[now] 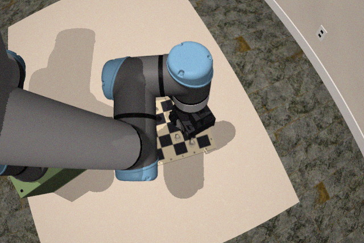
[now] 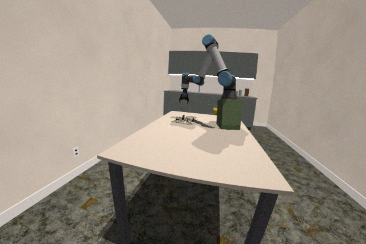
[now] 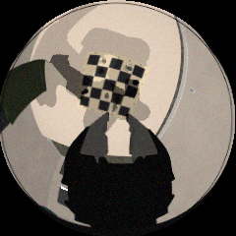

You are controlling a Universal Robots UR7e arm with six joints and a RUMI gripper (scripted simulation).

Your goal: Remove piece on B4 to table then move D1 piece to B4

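Hung high above the chessboard [image 2: 182,121] in the exterior view only. Gripper [image 3: 118,134] narrowed, pinching nothing. Beige table [image 2: 183,158], stone-patterned floor [image 2: 298,188].

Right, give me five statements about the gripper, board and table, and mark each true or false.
1. The gripper hangs above the board, not touching any piece. True.
2. The gripper holds a chess piece. False: nothing shows between its fingers in the wrist view, only bare table.
3. The board lies on the table near the arm's green pedestal. True.
4. The fingers are spread fully wide. False: they stand fairly close together, with only a narrow gap.
5. The board has been knocked onto the floor. False: it lies flat on the table, with pieces standing on it.
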